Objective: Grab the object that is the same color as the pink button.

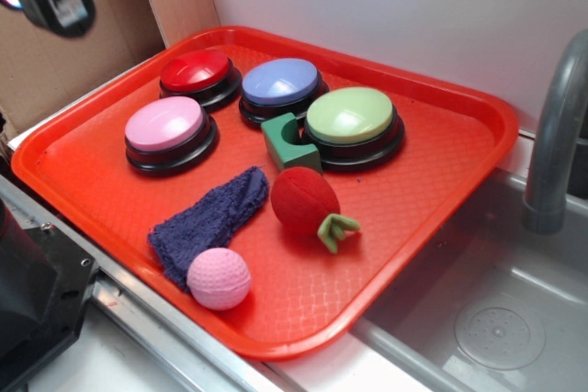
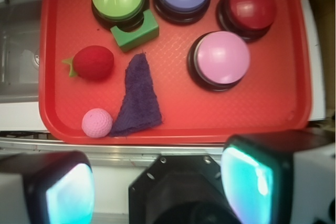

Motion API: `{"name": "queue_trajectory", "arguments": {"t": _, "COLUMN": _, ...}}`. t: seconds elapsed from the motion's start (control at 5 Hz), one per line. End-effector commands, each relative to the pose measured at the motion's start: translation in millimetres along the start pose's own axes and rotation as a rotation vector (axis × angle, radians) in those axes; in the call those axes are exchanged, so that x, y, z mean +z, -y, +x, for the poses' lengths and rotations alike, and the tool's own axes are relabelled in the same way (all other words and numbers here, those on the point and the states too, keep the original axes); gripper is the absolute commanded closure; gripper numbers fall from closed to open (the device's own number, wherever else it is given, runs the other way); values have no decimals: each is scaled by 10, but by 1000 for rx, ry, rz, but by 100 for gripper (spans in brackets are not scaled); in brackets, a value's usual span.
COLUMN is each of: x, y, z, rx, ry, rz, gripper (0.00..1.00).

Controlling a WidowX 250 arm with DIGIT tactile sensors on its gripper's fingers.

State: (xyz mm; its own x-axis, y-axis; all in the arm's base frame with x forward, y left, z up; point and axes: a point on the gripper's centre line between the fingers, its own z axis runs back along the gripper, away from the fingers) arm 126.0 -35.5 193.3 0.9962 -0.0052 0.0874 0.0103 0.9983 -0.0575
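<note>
Raised well above the tray's near edge, the robot's gripper [image 2: 157, 182] shows in the wrist view as two broad fingers [image 2: 254, 179] with teal-glowing pads, spread wide apart with nothing between them. In the exterior view only a blurred black and grey part of it shows at the top left corner, too little to read its stance there.

Below it lies a red plastic tray [image 1: 404, 254] with a textured floor, set beside a grey sink [image 1: 496, 309] with a grey tap [image 1: 556, 135]. The small pale pink dimpled ball [image 1: 219, 278] sits near the tray's front edge, touching the wide end of a dark purple fuzzy cloth [image 1: 209, 218] that stretches away from it toward the middle. In the wrist view the same ball [image 2: 97, 123] lies at the lower left, just beyond the tip of the left finger and clear of it.

The pink domed push button on a black base [image 1: 170, 133] stands further back on the tray, apart from the ball, with the cloth between them. Behind it are a red button [image 1: 197, 75], a blue-violet button [image 1: 281, 89] and a pale green button [image 1: 352, 122]. A green arch-shaped block [image 1: 288, 144] rests against the green button's base. A red fuzzy ball with a green stem [image 1: 306, 201] lies just beside the cloth's narrow end.

No brand, label or writing can be read on any of these things.
</note>
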Motion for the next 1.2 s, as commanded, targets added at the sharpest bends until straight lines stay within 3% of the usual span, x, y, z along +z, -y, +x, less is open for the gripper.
{"name": "queue_trajectory", "arguments": {"t": 0.0, "x": -469, "y": 291, "z": 70, "rx": -15, "ry": -21, "rz": -53, "gripper": 0}}
{"name": "queue_trajectory", "arguments": {"t": 0.2, "x": -671, "y": 419, "z": 90, "rx": 1, "ry": -33, "rz": -30, "gripper": 0}}
{"name": "queue_trajectory", "arguments": {"t": 0.4, "x": -923, "y": 611, "z": 94, "rx": -31, "ry": -58, "rz": -55, "gripper": 0}}
{"name": "queue_trajectory", "arguments": {"t": 1.0, "x": -1556, "y": 902, "z": 28, "rx": -15, "ry": -151, "rz": 27, "gripper": 0}}
